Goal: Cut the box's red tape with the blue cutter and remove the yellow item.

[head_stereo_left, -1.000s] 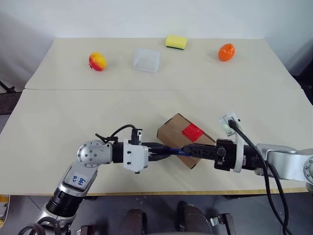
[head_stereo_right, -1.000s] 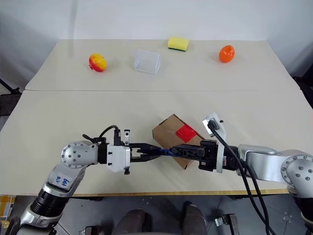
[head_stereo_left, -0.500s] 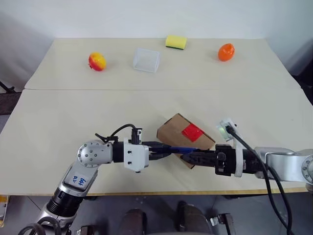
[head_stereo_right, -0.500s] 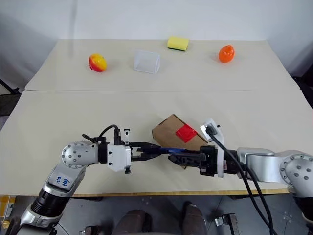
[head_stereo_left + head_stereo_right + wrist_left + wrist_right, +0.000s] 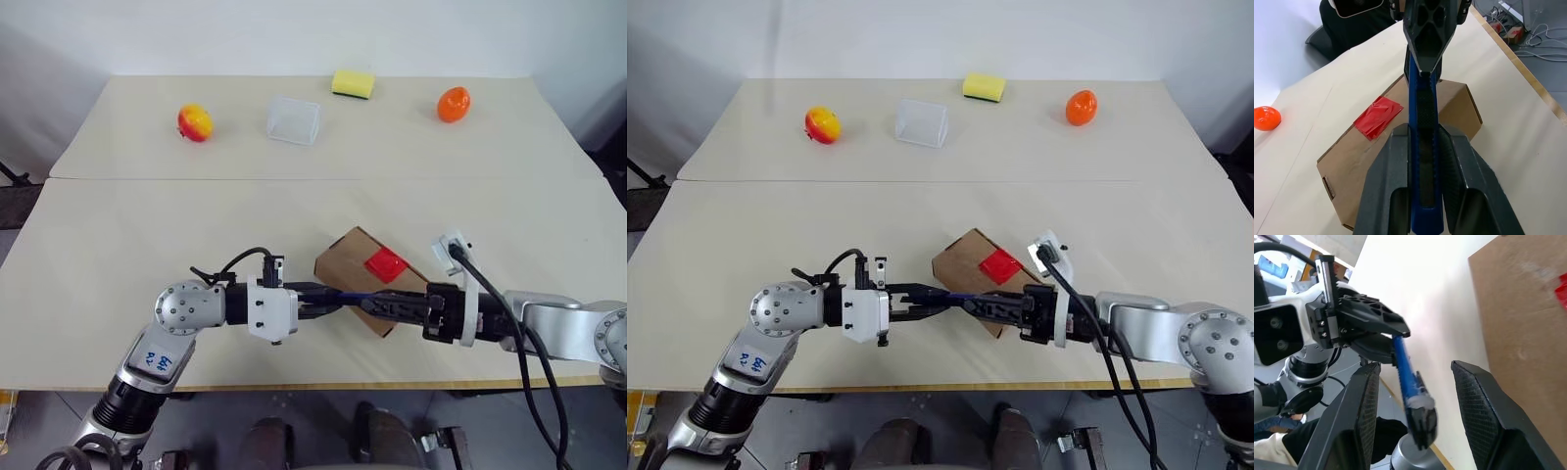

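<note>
Tabletop [image 5: 118,245] of pale beige is spreading across the scene, a seam dividing a far panel from a near one, with a white wall rising behind. Along the far panel a red-yellow fruit [image 5: 194,123], a clear plastic container [image 5: 294,119], a yellow sponge [image 5: 353,84] and an orange fruit [image 5: 453,104] are lying well apart. Nearer, the left gripper [image 5: 328,298] is pointing rightward, its fingers clamping the blue cutter [image 5: 361,296] level above the table. The box [image 5: 367,279] is sitting just behind the cutter, the red tape [image 5: 385,262] showing on its top face. The right gripper [image 5: 377,304] is facing the left one, its fingers [image 5: 1364,416] standing apart on either side of the cutter's free end.
</note>
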### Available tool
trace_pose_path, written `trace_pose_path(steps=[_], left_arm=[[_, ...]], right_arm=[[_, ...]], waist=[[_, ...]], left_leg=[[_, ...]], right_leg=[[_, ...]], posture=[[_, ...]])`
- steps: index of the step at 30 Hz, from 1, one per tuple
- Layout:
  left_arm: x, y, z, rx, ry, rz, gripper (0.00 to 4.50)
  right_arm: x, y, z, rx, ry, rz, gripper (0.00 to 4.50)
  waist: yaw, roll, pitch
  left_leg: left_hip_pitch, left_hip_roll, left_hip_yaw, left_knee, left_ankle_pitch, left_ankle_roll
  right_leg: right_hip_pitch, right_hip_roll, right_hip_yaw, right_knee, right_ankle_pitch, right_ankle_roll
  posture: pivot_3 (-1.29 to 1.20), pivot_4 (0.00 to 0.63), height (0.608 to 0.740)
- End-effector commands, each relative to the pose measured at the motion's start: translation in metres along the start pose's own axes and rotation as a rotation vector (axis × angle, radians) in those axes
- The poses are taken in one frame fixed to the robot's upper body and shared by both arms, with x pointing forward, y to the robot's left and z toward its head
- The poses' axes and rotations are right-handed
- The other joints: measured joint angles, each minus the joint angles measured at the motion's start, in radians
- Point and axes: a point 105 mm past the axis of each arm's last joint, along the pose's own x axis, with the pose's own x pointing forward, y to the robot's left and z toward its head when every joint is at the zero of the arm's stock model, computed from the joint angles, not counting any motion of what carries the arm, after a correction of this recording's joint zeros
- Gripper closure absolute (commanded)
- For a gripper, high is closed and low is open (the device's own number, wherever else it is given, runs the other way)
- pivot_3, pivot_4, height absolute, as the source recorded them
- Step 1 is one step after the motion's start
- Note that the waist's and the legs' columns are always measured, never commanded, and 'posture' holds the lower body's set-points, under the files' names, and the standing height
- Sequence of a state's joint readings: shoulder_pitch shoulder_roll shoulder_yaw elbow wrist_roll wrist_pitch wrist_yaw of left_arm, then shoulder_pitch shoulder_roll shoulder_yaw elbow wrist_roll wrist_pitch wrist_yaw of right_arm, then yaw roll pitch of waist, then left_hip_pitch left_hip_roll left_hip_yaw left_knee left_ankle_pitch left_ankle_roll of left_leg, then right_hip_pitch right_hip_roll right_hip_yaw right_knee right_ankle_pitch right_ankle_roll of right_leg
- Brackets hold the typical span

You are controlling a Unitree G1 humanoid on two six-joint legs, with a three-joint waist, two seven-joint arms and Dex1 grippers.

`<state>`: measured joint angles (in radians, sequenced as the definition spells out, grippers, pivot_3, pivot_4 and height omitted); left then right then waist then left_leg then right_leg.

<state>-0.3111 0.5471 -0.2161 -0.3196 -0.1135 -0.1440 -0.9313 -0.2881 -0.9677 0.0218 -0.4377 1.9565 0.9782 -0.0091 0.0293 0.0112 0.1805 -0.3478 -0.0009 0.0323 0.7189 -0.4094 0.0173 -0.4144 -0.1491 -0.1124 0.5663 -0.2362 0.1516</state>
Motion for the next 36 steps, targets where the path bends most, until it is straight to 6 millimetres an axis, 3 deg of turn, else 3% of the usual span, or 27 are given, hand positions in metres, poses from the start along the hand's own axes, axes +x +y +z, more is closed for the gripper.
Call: trace_pose_path(steps=[1, 6, 12, 13, 15, 18, 21, 23, 27, 32, 36], left_arm=[[0.003, 0.003, 0.009, 0.042, -0.028, 0.003, 4.06], [0.003, 0.003, 0.009, 0.045, -0.024, 0.006, 4.06], [0.004, 0.004, 0.011, -0.037, -0.052, 0.025, 4.06], [0.004, 0.015, 0.011, -0.116, -0.074, 0.115, 3.33], [-0.001, 0.026, 0.009, -0.246, -0.084, 0.204, 2.82], [-0.013, 0.025, 0.014, -0.342, -0.108, 0.181, 1.89], [-0.062, 0.023, -0.001, -0.537, -0.016, 0.17, 1.88], [-0.082, 0.026, -0.01, -0.623, 0.03, 0.183, 1.88], [-0.073, 0.028, -0.02, -0.665, 0.035, 0.12, 1.88], [-0.024, 0.033, -0.02, -0.708, -0.028, 0.007, 3.37], [0.013, 0.042, -0.015, -0.712, -0.06, -0.071, 4.49]], right_arm=[[-0.003, 0.006, 0.006, -0.011, -0.038, 0.02, 2.7], [-0.002, 0.006, 0.006, -0.008, -0.039, 0.024, 4.34], [-0.002, 0.005, 0.008, -0.006, -0.049, 0.02, 4.35], [-0.003, 0.007, 0.008, -0.011, -0.052, 0.031, 4.35], [-0.005, 0.015, 0.01, -0.033, -0.059, 0.083, 4.35], [-0.008, 0.022, 0.013, -0.058, -0.066, 0.115, 4.35], [-0.03, 0.026, 0.022, -0.113, -0.094, 0.113, 4.35], [-0.042, 0.026, 0.027, -0.136, -0.109, 0.086, 4.35], [-0.07, 0.015, 0.042, -0.171, -0.161, -0.077, 4.35], [-0.086, 0.009, 0.055, -0.337, -0.141, -0.237, 4.35], [-0.088, 0.009, 0.062, -0.471, -0.091, -0.295, 4.35]], waist=[[0.0, 0.0, 0.0], [0.0, 0.0, 0.0], [0.0, 0.0, 0.0], [0.0, 0.0, 0.0], [0.002, 0.0, 0.0], [-0.002, -0.001, 0.0], [-0.006, 0.0, 0.001], [-0.005, 0.002, 0.002], [0.025, 0.003, 0.002], [0.03, 0.002, 0.002], [0.024, 0.002, 0.002]], left_leg=[[0.0, 0.0, 0.0, 0.0, 0.0, 0.0], [0.0, 0.0, 0.0, 0.0, 0.0, 0.0], [0.0, 0.0, 0.0, 0.0, 0.0, 0.0], [0.0, 0.0, 0.0, 0.0, 0.0, 0.0], [-0.001, 0.0, -0.001, 0.001, 0.0, 0.0], [-0.003, 0.001, -0.002, 0.002, 0.0, 0.0], [-0.003, 0.001, -0.001, 0.001, 0.0, 0.0], [-0.003, 0.001, -0.001, 0.001, 0.0, 0.0], [-0.003, -0.001, 0.0, 0.003, 0.0, 0.001], [-0.004, -0.002, 0.001, 0.004, 0.0, 0.002], [-0.004, -0.001, 0.002, 0.004, 0.0, 0.002]], right_leg=[[0.0, 0.0, 0.0, 0.0, 0.0, 0.0], [0.0, 0.0, 0.0, 0.0, 0.0, 0.0], [0.0, 0.0, 0.0, 0.0, 0.0, 0.0], [0.0, 0.0, 0.0, 0.0, 0.0, 0.0], [0.0, 0.0, 0.0, 0.0, 0.0, 0.001], [-0.001, 0.0, -0.001, 0.001, 0.001, 0.001], [-0.002, 0.0, -0.001, 0.001, 0.001, 0.001], [-0.004, 0.001, -0.002, 0.002, 0.001, 0.001], [-0.002, 0.0, -0.001, 0.001, 0.001, 0.001], [-0.001, 0.0, -0.001, -0.001, 0.003, 0.0], [-0.002, 0.0, -0.001, 0.0, 0.003, 0.0]], posture=[[0.0, 0.15, 0.74], [0.0, 0.15, 0.74], [0.0, 0.15, 0.74], [0.0, 0.15, 0.74], [0.0, 0.15, 0.74], [0.0, 0.15, 0.74], [0.0, 0.15, 0.74], [0.0, 0.15, 0.74], [0.0, 0.15, 0.74], [0.0, 0.15, 0.74], [0.0, 0.15, 0.74]])
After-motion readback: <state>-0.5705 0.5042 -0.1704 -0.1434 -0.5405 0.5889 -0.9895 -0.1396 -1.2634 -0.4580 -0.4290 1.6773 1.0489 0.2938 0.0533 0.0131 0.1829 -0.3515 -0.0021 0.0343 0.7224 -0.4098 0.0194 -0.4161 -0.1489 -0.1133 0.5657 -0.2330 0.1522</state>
